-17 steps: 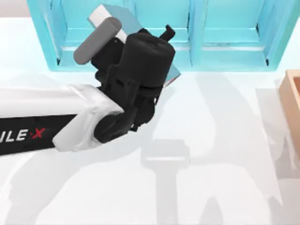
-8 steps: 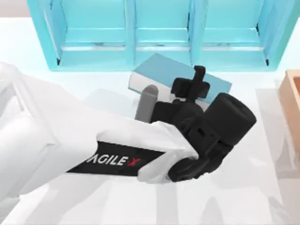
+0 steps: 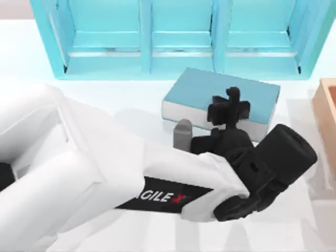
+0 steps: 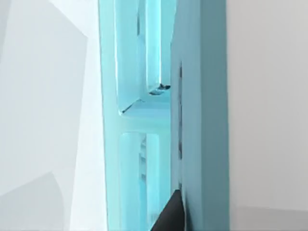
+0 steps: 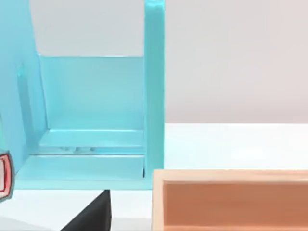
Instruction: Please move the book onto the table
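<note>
The light-blue book (image 3: 202,90) lies level in front of the turquoise shelf unit, right of the middle, with its white page edges facing the near side. My left gripper (image 3: 229,103) reaches over its near edge and is shut on the book, one dark finger across the cover. In the left wrist view the book's cover (image 4: 202,120) runs close along a dark finger (image 4: 168,216). Whether the book rests on the white table (image 3: 105,102) or hangs just above it cannot be told. A red-edged white mark (image 5: 4,175) shows in the right wrist view.
The turquoise shelf unit (image 3: 178,37) stands along the far edge, its compartments open toward me. A tan wooden box (image 3: 328,115) sits at the right edge, close to the book's right end, and its wall (image 5: 231,202) shows near the right wrist camera.
My left gripper has carried the book out of the shelf, rightward and toward the near side. The book has turned from tilted to level.
</note>
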You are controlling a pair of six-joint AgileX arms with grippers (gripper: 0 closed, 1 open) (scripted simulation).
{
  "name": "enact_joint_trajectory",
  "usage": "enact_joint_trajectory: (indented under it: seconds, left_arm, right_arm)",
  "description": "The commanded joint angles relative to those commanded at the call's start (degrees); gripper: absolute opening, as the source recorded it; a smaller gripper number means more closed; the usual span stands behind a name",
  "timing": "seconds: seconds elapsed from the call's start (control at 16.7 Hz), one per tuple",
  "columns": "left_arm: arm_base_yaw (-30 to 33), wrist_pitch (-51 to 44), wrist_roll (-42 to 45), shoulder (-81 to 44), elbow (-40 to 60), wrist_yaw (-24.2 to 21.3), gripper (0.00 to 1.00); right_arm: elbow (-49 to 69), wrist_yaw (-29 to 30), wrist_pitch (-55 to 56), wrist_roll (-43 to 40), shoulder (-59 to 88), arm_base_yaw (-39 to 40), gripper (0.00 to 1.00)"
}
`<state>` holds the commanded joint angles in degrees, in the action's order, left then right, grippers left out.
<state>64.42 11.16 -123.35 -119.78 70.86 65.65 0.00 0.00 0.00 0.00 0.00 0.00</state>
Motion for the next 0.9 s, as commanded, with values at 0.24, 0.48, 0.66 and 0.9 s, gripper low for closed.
enact_joint_trajectory:
  seconds: [0.24, 0.48, 0.66, 0.9]
  left_arm:
    - [-0.3, -0.1, 0.1, 0.0, -0.4, -0.3, 0.00]
    - [0.5, -0.9, -0.9, 0.4, -0.3, 0.4, 0.00]
    - [0.4, -1.1, -0.9, 0.1, -0.5, 0.3, 0.00]
    - [0.4, 1.6, -0.9, -1.9, -1.3, 0.3, 0.00]
  right_arm:
    - [0.0, 0.0, 0.0, 0.0, 0.0, 0.0, 1.00]
    - [0.0, 0.0, 0.0, 0.0, 0.0, 0.0, 1.00]
    - [0.0, 0.0, 0.0, 0.0, 0.0, 0.0, 1.00]
    - [0.0, 0.0, 0.0, 0.0, 0.0, 0.0, 1.00]
